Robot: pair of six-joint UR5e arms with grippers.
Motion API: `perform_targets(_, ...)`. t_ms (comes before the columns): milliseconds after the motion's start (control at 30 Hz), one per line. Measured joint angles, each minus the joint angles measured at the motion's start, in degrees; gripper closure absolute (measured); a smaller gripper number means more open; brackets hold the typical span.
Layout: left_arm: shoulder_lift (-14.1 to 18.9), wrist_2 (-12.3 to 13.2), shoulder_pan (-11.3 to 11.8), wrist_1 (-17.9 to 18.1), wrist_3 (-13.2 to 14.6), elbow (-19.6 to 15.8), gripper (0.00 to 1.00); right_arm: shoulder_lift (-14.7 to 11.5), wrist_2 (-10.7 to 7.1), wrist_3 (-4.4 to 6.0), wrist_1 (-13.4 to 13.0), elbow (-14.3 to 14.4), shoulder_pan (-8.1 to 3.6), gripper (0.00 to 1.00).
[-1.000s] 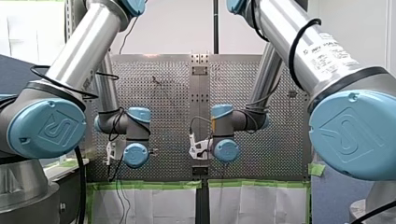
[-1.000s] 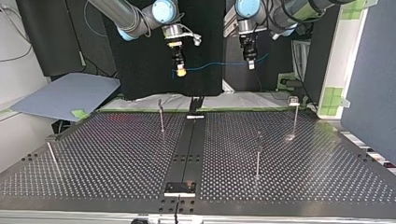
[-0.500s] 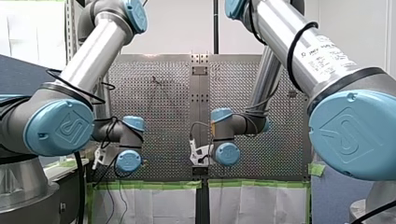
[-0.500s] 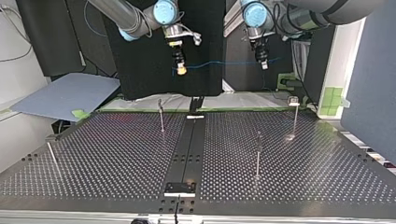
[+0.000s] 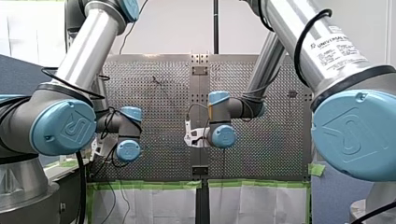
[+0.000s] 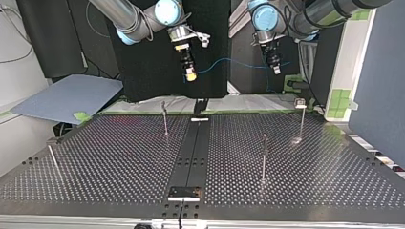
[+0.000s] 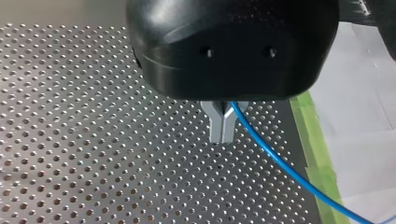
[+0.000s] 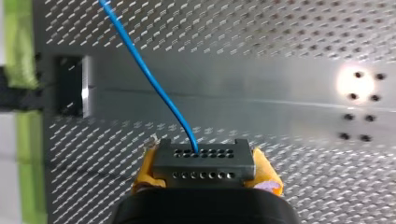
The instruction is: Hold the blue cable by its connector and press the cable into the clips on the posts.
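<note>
Cable (image 6: 239,62) status, top view left to right. Right hand (image 6: 190,75) clamps the black connector (image 8: 203,161) between its yellow pads, and the blue line leaves ahead of it. It runs crosswise to the left hand (image 6: 276,70), whose metal fingers (image 7: 216,126) are pinched narrow on it.

The whole span hangs well above the tabletop (image 6: 119,157), behind the posts. What matters for your next move: the long axis lies side to side, and the clips sit lower and toward the camera.
- Thin post (image 6: 165,119): right hand is nearer.
- Middle post (image 6: 263,157): between the hands, closest to the camera.
- Far-right post (image 6: 301,117): left hand is nearer.

Nothing clipped yet, I'd judge. The arm label (image 5: 335,44) reads UNIVERSAL ROBOTS.
</note>
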Motion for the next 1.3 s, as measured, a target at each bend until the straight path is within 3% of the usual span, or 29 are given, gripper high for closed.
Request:
perform_targets(333,4.5,0.1,-1.6,-4.5,-3.8,0.0,0.98,-5.0,-0.73,0.65,4.1,-3.2,-0.28,1.00)
perform_targets(733,10.5,1.4,-2.1,-10.5,-8.9,2.8,0.98,-11.2,-1.18,0.31,7.8,-6.8,-0.04,1.00)
perform_targets(1000,14.3,2.2,-1.9,-14.3,-12.3,6.2,0.98,-12.1,-1.36,0.03,9.1,-7.6,0.02,1.00)
perform_targets(1300,18.6,3.8,-1.4,-18.6,-15.1,6.9,0.98,-12.1,-1.54,0.48,9.7,-7.7,-0.02,1.00)
